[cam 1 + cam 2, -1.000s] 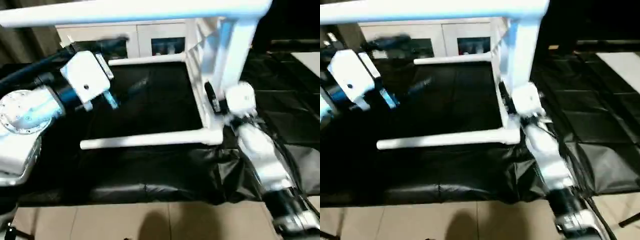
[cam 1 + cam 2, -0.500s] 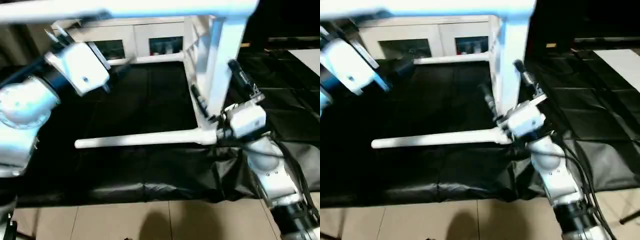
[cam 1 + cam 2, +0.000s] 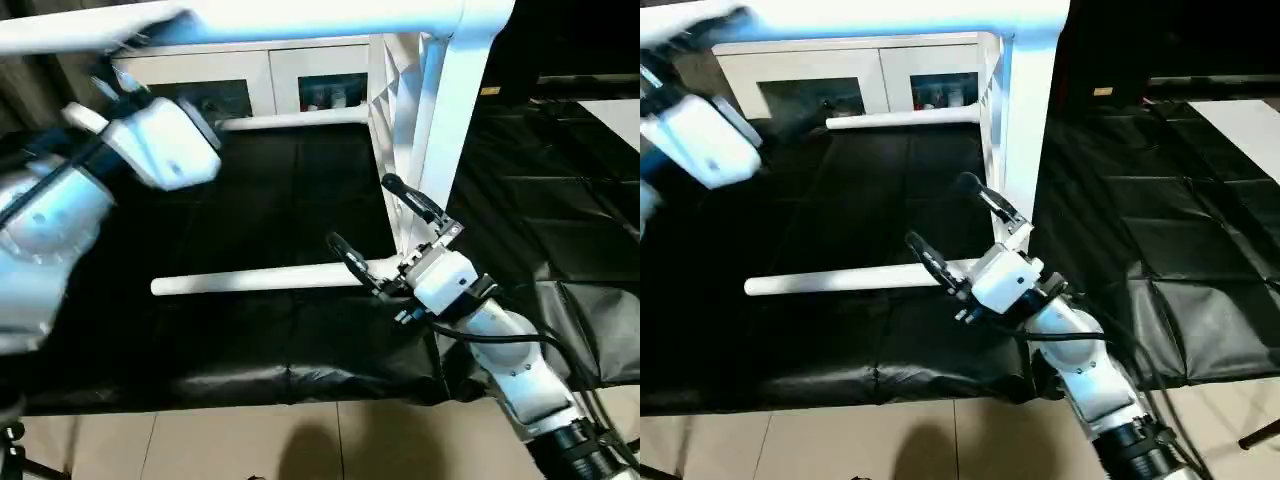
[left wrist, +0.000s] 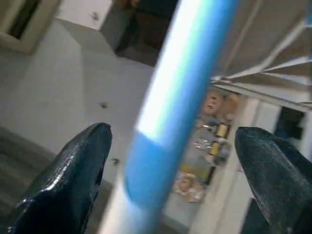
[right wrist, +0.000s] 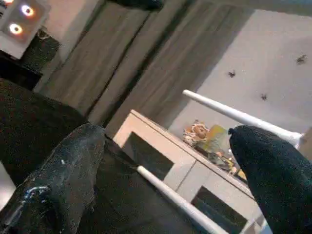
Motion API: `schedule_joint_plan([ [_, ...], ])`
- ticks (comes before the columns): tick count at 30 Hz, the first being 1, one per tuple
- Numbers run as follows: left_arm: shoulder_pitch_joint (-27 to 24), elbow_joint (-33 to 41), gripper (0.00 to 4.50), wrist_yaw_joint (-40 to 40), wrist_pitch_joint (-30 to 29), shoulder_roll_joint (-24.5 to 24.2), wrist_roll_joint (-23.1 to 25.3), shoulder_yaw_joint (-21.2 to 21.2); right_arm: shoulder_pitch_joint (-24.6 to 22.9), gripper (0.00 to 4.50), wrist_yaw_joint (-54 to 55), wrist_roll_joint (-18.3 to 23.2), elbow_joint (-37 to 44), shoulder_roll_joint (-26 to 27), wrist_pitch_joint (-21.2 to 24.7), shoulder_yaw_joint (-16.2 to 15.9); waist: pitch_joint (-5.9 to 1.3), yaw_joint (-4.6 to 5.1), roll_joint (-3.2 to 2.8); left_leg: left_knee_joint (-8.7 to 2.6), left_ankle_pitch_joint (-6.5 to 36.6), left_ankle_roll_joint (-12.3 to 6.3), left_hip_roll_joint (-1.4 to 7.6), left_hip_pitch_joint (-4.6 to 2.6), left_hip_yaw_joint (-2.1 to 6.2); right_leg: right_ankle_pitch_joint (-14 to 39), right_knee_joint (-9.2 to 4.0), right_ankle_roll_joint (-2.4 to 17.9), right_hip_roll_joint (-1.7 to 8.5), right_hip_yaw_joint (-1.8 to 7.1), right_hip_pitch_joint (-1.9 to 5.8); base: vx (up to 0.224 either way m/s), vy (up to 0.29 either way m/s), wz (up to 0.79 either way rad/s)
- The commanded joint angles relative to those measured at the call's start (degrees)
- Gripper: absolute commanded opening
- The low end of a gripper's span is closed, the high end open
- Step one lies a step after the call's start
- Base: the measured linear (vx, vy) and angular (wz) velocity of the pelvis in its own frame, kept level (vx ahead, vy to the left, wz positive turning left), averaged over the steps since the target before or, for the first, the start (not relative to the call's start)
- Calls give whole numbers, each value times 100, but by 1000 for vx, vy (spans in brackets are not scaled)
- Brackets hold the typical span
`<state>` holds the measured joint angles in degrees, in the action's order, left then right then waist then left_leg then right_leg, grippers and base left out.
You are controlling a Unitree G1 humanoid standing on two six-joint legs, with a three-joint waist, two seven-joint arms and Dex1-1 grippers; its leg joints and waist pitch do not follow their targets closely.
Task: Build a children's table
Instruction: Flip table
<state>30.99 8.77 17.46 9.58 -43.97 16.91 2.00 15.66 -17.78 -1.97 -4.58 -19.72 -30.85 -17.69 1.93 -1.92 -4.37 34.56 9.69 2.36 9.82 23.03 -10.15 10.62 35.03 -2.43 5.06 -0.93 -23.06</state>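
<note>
Children's table (image 3: 420, 150) on side — right gripper (image 3: 372, 232) open beside leg (image 3: 260, 280).

Your right gripper (image 3: 958, 222) sits with fingers spread wide, nothing between them. Table (image 3: 1025, 120) lies tipped on side just beyond it, top edge-on and upright right behind fingertips. One leg (image 3: 840, 278) runs level away from lower finger (image 3: 932, 262), to gripper's left. Second leg (image 3: 905, 118) sticks out farther back, near white cabinet (image 3: 880, 80). Your left gripper's white housing (image 3: 700, 140) hangs well apart, under uppermost leg (image 3: 840, 18). Black sheet (image 3: 1160, 240) underneath everything.
</note>
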Motion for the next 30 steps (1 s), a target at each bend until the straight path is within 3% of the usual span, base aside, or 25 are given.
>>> schedule_joint_plan([
  [1,80,-63,450,-185,91,-128,276,74,44,445,-190,61,52,24,137,-85,-337,-13,-2,-463,2227,55,207,-141,139,801,-359,1147,151,75,168,0,0,0],
  [7,261,-508,450,-247,-33,-173,344,106,104,445,-453,149,-25,84,315,-159,-340,-27,-21,-462,2219,65,199,-142,136,749,-347,1167,160,76,164,0,0,0],
  [12,412,-709,450,-338,-61,-145,423,159,51,445,-845,699,130,178,452,-190,-340,-25,-30,-472,2335,62,211,-150,148,718,-347,1218,167,74,161,0,0,0],
  [20,502,-930,450,-223,-4,-172,327,107,29,445,-956,712,304,272,590,-127,-342,-41,-59,-482,2335,95,209,-154,153,716,-340,1204,170,74,156,0,0,0],
  [27,576,-1065,376,-96,82,-159,237,74,-5,450,-986,699,438,331,684,-97,-339,-48,-58,-491,2393,139,214,-156,157,728,-343,1202,178,78,154,0,0,0],
  [30,608,-1092,365,-46,115,-171,226,42,0,450,-1009,680,483,345,734,-84,-338,-48,-61,-494,2401,149,212,-153,158,731,-342,1184,179,79,158,0,0,0],
])
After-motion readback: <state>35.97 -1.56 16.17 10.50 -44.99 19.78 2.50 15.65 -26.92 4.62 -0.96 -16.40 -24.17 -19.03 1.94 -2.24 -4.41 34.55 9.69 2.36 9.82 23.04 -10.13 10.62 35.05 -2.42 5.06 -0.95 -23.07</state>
